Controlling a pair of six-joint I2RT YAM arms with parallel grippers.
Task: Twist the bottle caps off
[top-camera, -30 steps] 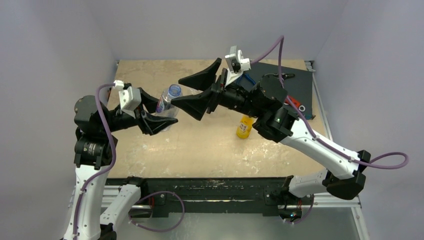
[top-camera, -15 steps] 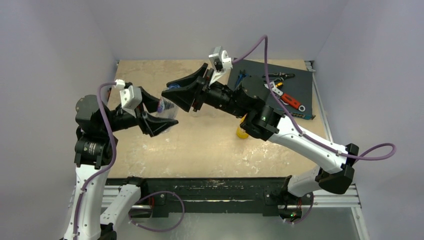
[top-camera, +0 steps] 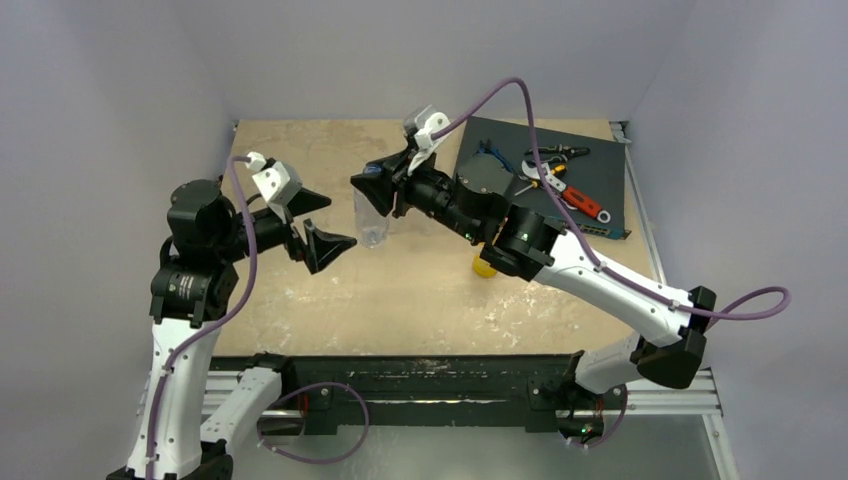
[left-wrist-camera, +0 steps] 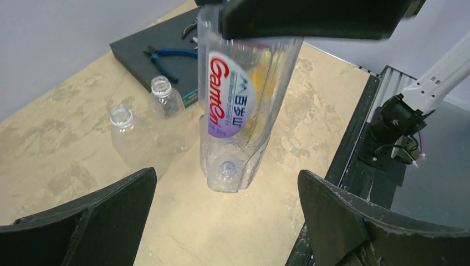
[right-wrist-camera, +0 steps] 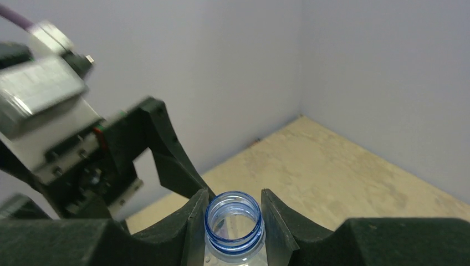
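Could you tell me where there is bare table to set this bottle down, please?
The front middle of the table, between the left gripper and the orange bottle, is bare; so is the far-left corner. It is crowded around the bottle in the right gripper, by two open bottles, and on the tool mat.

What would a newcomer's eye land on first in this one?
The right end effector pinches the blue cap of a clear labelled bottle near the table's middle. To its left, the left end effector gapes wide, clear of the bottle. Two capless bottles stand beyond it.
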